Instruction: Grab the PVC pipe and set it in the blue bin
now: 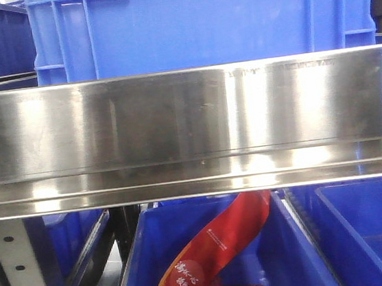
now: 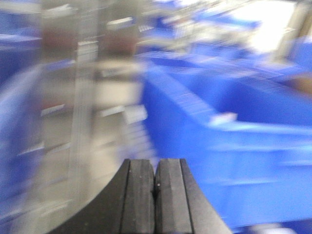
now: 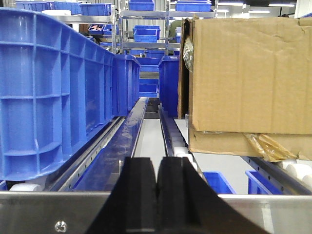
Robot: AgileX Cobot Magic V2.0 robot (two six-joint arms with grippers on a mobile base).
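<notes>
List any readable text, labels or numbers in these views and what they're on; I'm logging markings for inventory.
Red ribbon in the lower blue bin: white characters, too small to read.
Steel rail: faint stamped line near its top edge, illegible.
Cardboard box: no print visible.
Left wrist view: too blurred to read.

A wide steel rail (image 1: 190, 133) spans the frame, a blue crate (image 1: 201, 21) behind it and a red banner (image 1: 214, 254) lying in a blue bin (image 1: 139, 259) below.
</notes>
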